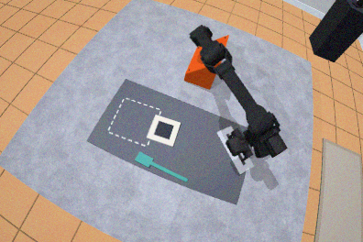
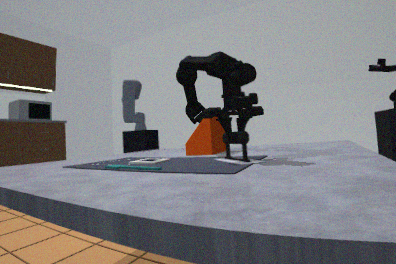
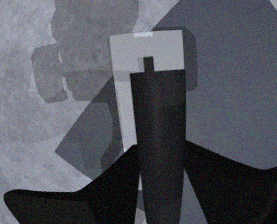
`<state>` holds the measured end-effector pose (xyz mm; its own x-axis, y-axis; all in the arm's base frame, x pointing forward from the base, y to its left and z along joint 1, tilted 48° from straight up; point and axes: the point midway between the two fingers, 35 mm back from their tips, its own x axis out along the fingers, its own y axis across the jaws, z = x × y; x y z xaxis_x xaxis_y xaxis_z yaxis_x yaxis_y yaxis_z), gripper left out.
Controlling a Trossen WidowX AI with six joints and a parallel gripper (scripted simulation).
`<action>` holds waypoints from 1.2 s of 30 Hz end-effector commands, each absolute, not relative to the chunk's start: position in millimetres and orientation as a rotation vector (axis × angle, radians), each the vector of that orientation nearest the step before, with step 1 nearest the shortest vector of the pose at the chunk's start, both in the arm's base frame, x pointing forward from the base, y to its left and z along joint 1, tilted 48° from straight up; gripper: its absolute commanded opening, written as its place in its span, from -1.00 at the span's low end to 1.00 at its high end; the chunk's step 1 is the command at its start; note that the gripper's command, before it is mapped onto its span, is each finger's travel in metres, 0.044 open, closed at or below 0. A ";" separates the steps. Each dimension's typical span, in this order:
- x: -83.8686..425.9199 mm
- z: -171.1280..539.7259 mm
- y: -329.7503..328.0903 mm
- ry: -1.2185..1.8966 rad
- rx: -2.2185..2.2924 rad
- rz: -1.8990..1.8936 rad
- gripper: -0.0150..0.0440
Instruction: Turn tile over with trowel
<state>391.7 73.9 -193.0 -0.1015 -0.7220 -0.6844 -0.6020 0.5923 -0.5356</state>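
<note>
The trowel has a pale rectangular blade [image 1: 224,135] [image 3: 123,54] and a raised black handle [image 3: 159,107]. My gripper [image 1: 240,146] [image 2: 235,135] [image 3: 159,148] is shut on that handle. The blade lies low across the right edge of the mat [image 1: 206,177] [image 2: 200,167] [image 3: 234,95]; I cannot tell whether it touches. The tile [image 1: 156,123] [image 2: 150,161] is white with a dark square on its upper face. It lies flat on the mat, at the right side of the dashed outline [image 1: 125,99], overlapping its edge.
A teal spatula-shaped tool [image 1: 168,170] [image 2: 134,167] lies along the mat's front edge, near the tile. The orange arm base [image 1: 198,75] [image 2: 205,141] stands behind the mat. The grey table [image 1: 69,120] [image 2: 320,191] surrounds the mat.
</note>
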 end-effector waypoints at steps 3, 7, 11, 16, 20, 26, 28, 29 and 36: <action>391.6 -192.2 73.4 1.830 -1.220 0.018 -0.05; 391.6 -192.2 73.4 1.851 -1.300 0.126 -0.05; 391.6 -192.2 73.4 1.867 -1.379 0.237 -0.05; 391.6 -192.2 73.4 1.880 -1.476 0.379 -0.05; 391.6 -192.2 73.4 1.885 -1.539 0.475 -0.05; 391.6 -192.2 73.4 1.885 -1.542 0.480 0.04; 391.6 -192.2 73.4 1.885 -1.542 0.480 0.22; 391.6 -192.2 73.4 1.885 -1.542 0.480 0.31; 391.6 -192.2 73.4 1.885 -1.542 0.480 0.42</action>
